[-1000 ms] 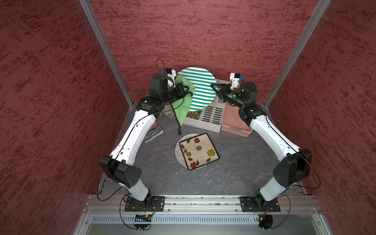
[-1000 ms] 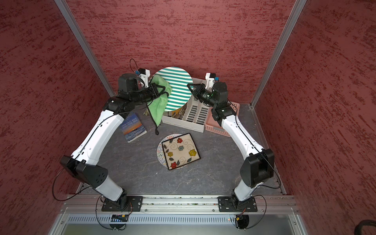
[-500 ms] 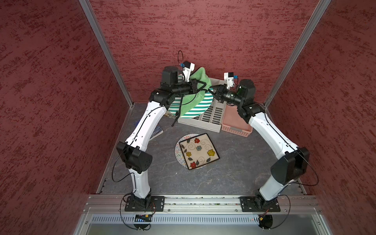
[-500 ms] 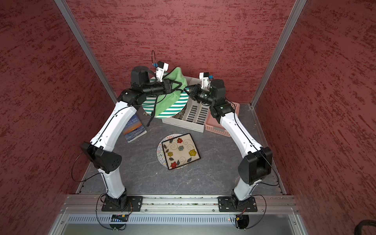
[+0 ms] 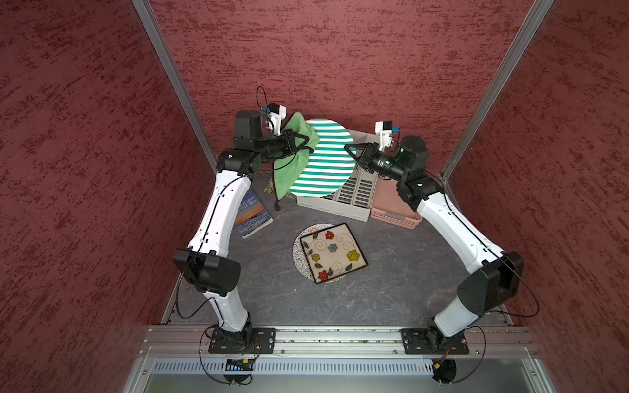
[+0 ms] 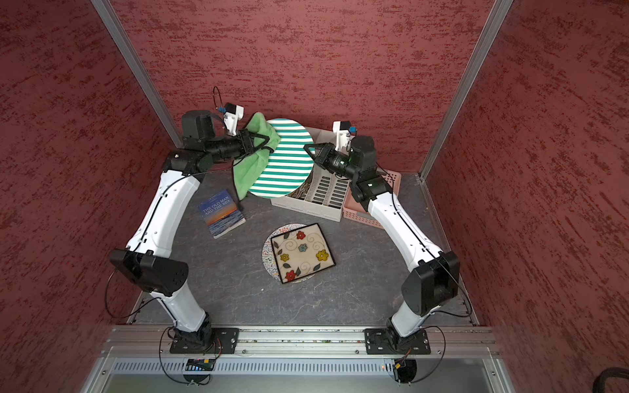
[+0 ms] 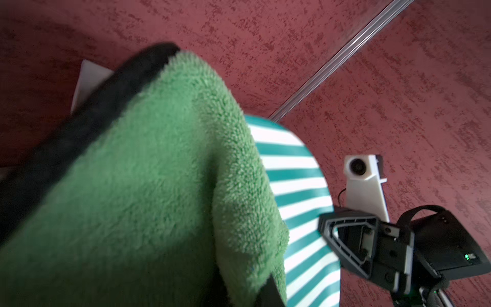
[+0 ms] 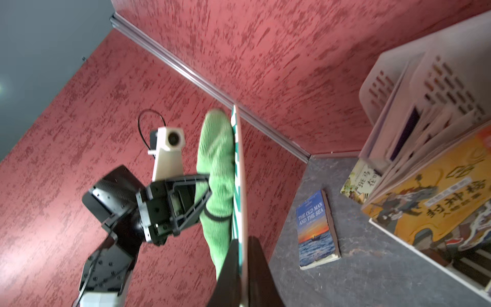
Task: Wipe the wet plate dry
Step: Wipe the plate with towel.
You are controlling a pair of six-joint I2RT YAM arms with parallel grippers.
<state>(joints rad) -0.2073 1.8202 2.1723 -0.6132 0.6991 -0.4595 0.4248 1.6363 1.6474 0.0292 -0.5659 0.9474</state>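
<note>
striped plate [image 5: 323, 163] held up over the tabletop [image 5: 391, 279], rim clamped in the closed right jaws. the left jaws, pinching a green cloth [image 5: 289, 170], have swept back to its edge, so wiping looks underway.

Three plates, by my count: a round striped plate [image 5: 323, 160], a square flowered plate [image 5: 333, 252] and a round speckled plate [image 5: 297, 255]. One green cloth [image 5: 289, 170]. Two bins, a white bin [image 5: 333, 207] and a pink bin [image 5: 394, 217]. Three books that I can make out: the sea book [image 5: 253, 217], a yellow book [image 8: 425, 207] and a pale book [image 8: 361, 183]. Two arms, so a left gripper [image 5: 309, 144] and a right gripper [image 5: 348, 148].
</note>
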